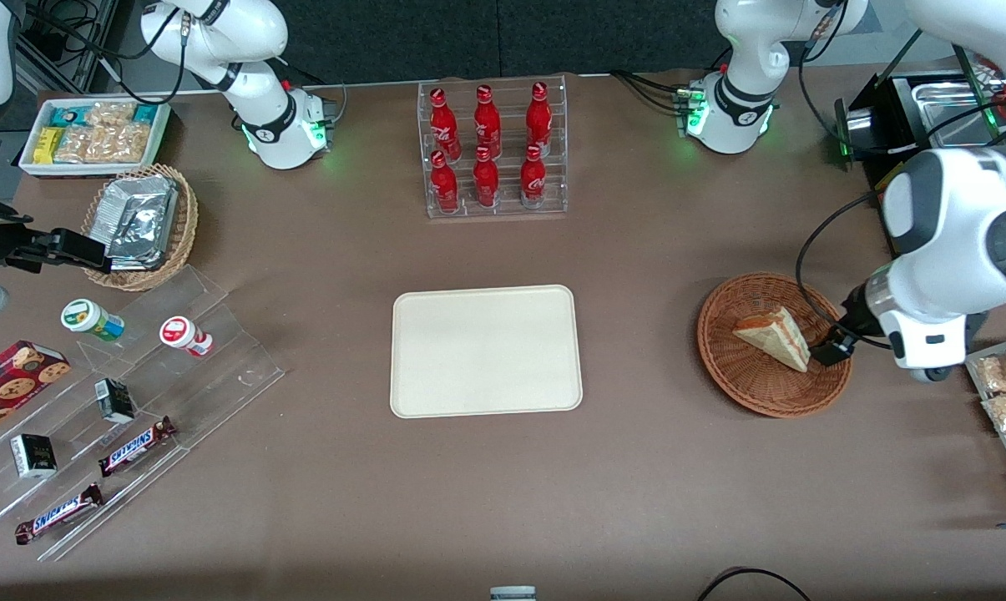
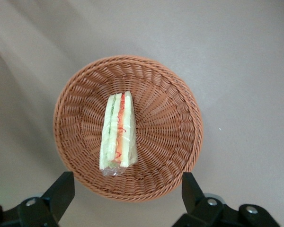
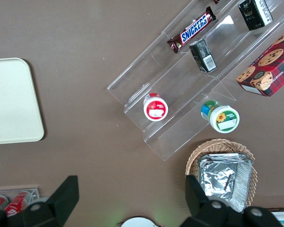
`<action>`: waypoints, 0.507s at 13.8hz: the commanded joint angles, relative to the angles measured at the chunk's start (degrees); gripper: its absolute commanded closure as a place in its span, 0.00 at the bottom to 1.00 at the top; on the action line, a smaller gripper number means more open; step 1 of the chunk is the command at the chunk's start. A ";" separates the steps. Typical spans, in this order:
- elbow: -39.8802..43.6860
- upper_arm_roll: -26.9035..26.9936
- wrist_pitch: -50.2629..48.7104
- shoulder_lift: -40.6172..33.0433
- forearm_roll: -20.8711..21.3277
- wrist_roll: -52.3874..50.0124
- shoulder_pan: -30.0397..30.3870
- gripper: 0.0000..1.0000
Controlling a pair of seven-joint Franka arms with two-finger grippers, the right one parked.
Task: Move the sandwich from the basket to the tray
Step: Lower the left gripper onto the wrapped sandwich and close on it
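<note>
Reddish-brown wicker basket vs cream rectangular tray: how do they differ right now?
Shape: the reddish-brown woven wicker basket is a round bowl; the cream rectangular tray is flat with rounded corners and a low rim.
Contents: the basket holds the triangular white-bread sandwich; the tray holds nothing.
Position: the basket lies toward the working arm's end, with the open left gripper hovering above it; the tray sits mid-table.
Both rest on the brown table.

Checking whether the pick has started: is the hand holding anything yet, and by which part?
Nothing is held. The hand hovers open above the basket, with the sandwich lying untouched inside it.
</note>
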 commanded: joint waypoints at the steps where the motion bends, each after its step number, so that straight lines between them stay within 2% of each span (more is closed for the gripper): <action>1: -6.46 0.23 6.29 -1.68 -0.68 -6.36 -0.47 0.00; 7: -18.16 0.23 22.89 -2.04 -2.17 -12.79 -0.47 0.00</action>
